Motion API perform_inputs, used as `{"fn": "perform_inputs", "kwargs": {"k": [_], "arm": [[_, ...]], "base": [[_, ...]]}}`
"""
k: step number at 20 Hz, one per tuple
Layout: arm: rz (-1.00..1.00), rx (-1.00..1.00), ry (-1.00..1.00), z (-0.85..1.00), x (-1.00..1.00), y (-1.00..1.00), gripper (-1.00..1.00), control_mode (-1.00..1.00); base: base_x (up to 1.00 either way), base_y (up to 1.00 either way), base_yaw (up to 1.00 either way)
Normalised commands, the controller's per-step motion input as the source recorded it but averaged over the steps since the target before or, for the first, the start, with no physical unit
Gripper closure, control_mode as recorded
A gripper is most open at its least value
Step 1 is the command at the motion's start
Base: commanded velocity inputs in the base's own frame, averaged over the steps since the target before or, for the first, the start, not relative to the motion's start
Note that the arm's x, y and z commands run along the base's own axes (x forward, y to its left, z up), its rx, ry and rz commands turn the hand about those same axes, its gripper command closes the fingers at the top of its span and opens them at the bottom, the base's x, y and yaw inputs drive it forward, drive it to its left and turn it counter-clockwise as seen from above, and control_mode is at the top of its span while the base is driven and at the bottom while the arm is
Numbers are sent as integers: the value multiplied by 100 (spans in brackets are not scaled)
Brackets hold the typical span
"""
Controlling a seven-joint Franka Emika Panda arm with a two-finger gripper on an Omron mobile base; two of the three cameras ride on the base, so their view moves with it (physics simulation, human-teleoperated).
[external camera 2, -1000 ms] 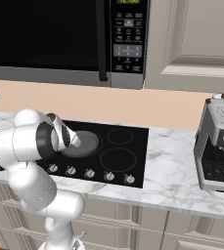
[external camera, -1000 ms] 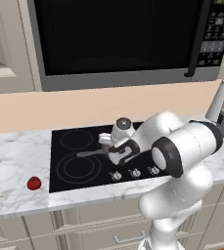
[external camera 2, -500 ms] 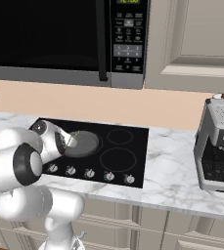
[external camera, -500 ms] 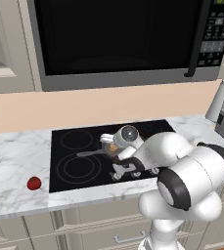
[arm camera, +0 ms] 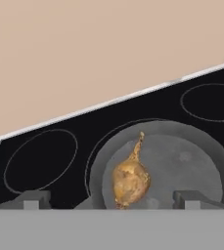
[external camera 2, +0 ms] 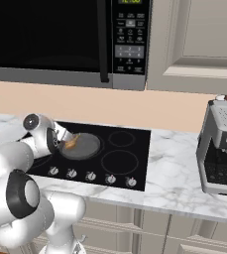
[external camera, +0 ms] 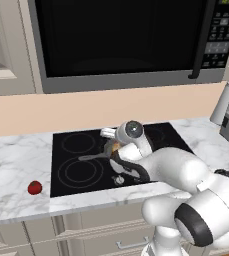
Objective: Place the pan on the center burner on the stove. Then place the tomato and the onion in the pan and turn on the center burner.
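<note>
A white marble worktop [external camera: 16, 170] with grey veins runs along a peach-coloured wall, above cream cabinet fronts [external camera 2: 194, 233]. Over it hangs a large black microwave with a silver frame [external camera: 121, 40], flanked by cream wall cupboards [external camera 2: 204, 39]. Set into the worktop is the flat black glass stove [external camera 2: 130, 158], with grey ring outlines and a row of small silver knobs [external camera 2: 91, 176] along its front edge. At the worktop's right end stands a boxy silver and black appliance [external camera 2: 223, 149].

The round shallow dark grey pan [arm camera: 182, 161] sits on the center burner [arm camera: 96, 156], the largest ring in the middle of the stove, its long thin handle [external camera: 91, 157] pointing toward the stove's left side. In the pan lies the small golden-brown onion with a thin pointed stem [arm camera: 130, 178], resting on the pan floor toward the handle side. The small bright red tomato [external camera: 34, 187] lies on the worktop just to the left of the stove, near the front edge.

The white arm's two-finger gripper [arm camera: 111, 197] hangs just over the pan, its jaws spread wide on either side of the onion and holding nothing. The arm's bulk hides the right front part of the stove in the left base view.
</note>
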Motion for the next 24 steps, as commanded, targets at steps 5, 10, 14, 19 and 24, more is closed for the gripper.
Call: {"fn": "perform_inputs", "kwargs": {"k": [5,10,14,19,24], "arm": [[0,0,4,67,-23,26,-100,-100],[0,-10,0,14,-38,47,-100,-100],[0,-16,0,1,-36,55,-100,-100],[4,-9,0,20,-28,50,-100,-100],[12,-5,3,13,-33,31,-100,-100]], "base": [[0,0,0],[0,0,0],[0,0,0],[0,0,0],[0,0,0]]}}
